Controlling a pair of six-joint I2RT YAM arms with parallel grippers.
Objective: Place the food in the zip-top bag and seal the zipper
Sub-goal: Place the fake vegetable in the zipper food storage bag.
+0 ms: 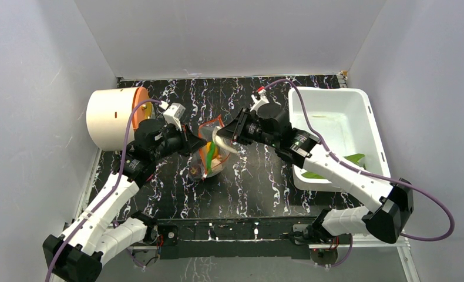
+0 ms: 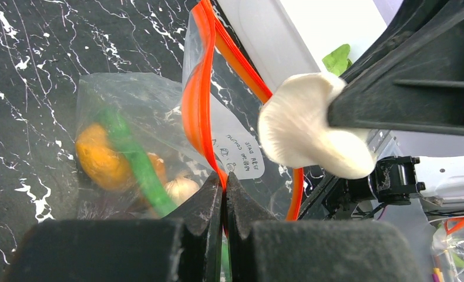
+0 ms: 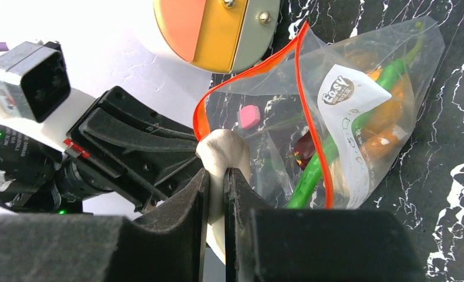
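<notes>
Two ways this could get messed up. Top view first: the bag (image 1: 209, 154) is propped up mid-bench (image 1: 259, 188) with its mouth edge pinched in the left jaws. The whitish piece (image 1: 222, 143) is clamped in the right jaws right at the opening. The cream cylinder (image 1: 109, 117) and white bin (image 1: 359, 100) are parked well off to either side, so nothing is blocked by them.

Left wrist view: the left jaws are shut on the zipper (image 2: 195, 100), and the mouth looks pretty narrow. The piece could get snagged on that strip, or be dropped outside if released too soon. An orange fruit (image 2: 97, 158) and a green pepper (image 2: 137, 161) are seen inside.

Right wrist view: the left jaws sit just beside the piece, so a bump is likely there and the bag could be yanked loose. A maroon one (image 3: 305, 150) is inside too. Sealing is not yet done.
</notes>
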